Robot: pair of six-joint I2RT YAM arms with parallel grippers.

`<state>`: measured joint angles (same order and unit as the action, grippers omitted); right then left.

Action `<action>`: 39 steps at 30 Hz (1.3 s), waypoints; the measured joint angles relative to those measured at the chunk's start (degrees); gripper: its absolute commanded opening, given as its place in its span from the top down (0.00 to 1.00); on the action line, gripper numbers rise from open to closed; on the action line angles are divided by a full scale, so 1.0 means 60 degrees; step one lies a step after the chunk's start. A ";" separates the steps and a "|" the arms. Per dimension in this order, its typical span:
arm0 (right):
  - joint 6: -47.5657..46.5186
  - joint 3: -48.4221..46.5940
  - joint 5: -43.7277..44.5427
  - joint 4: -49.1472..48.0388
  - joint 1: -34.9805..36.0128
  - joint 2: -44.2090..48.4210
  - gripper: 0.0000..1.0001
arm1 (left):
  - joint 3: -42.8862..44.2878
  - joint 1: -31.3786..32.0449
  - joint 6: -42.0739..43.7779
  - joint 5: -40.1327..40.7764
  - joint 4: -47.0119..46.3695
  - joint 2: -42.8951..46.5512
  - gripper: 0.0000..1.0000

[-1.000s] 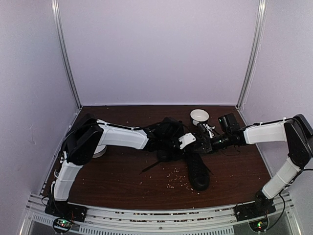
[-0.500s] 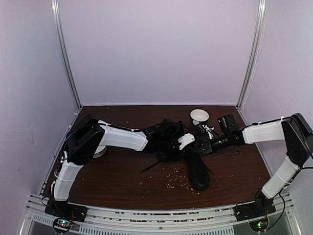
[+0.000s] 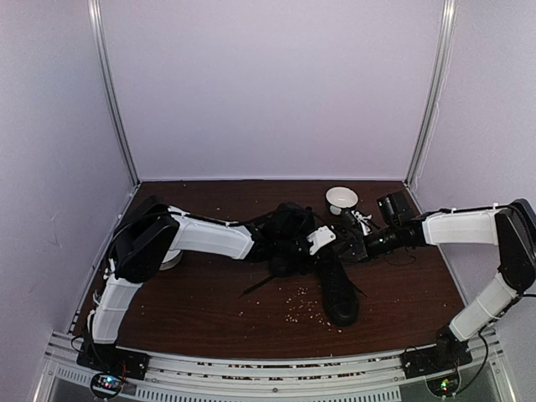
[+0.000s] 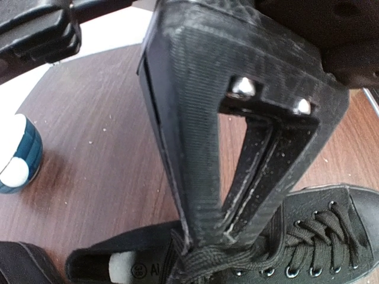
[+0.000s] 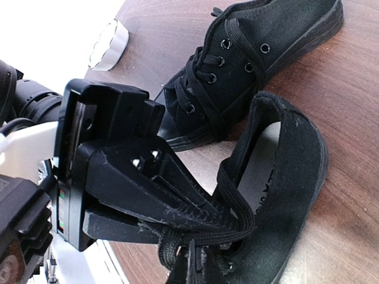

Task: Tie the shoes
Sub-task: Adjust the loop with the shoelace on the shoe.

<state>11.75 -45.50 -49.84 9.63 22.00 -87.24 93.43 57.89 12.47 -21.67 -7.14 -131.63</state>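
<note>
Two black shoes lie mid-table. The nearer shoe (image 3: 340, 295) points its toe at the table's front edge, and the other shoe (image 3: 289, 228) lies behind it, partly under my left arm. Both grippers meet at the nearer shoe's mouth. My left gripper (image 4: 228, 236) is shut on a black lace (image 4: 237, 255) at the top eyelets of that shoe (image 4: 323, 245). My right gripper (image 5: 240, 222) is shut on a loop of lace (image 5: 237, 198) over the open mouth of the shoe (image 5: 290, 177). The other shoe (image 5: 254, 56) lies beyond. From above, the left gripper (image 3: 327, 249) and right gripper (image 3: 342, 249) almost touch.
A white bowl (image 3: 342, 199) stands just behind the right gripper. Another white bowl (image 3: 172, 258) sits half hidden under my left arm. The first bowl is blue and white outside. Pale crumbs (image 3: 300, 306) lie scattered on the brown table (image 3: 209, 301).
My right gripper has closed onto the lace loop and its arm has shifted slightly back and right. The left gripper has stayed shut on the lace.
</note>
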 measured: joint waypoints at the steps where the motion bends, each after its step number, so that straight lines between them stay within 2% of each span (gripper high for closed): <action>1: 0.0000 0.0000 0.0029 0.0051 -0.0004 0.0076 1.00 | 0.0000 0.0015 0.0036 0.0004 -0.0058 0.0000 1.00; 12: -0.0004 0.0000 0.0255 0.0433 -0.0040 0.0441 1.00 | 0.0000 0.0138 0.0404 0.0215 -0.0160 0.0000 0.99; 14: -0.0007 0.0000 0.0302 0.0477 -0.0040 0.0466 1.00 | 0.0000 0.0157 0.0448 0.0266 -0.0157 0.0000 0.94; 19: -0.0109 0.0000 0.0368 0.0721 -0.0040 0.0506 1.00 | 0.0000 0.0168 0.0601 0.0375 -0.0120 0.0015 0.89; 25: -0.0219 0.0000 0.0393 0.0943 -0.0040 0.0616 1.00 | -0.0197 0.0168 0.0805 0.0437 -0.0036 0.0339 0.72; 32: -0.0412 -0.0007 0.0463 0.1351 -0.0040 0.0787 1.00 | -0.0444 0.0175 0.1257 0.0474 0.0302 0.0780 0.61; 39: -0.0517 -0.0135 0.0474 0.1752 -0.0047 0.0860 1.00 | -0.0528 0.0168 0.1741 0.0641 0.0954 0.0889 0.61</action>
<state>8.64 -46.30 -47.00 20.14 21.71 -82.08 90.26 58.89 22.92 -17.82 -1.41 -126.30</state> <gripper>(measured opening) 0.002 0.407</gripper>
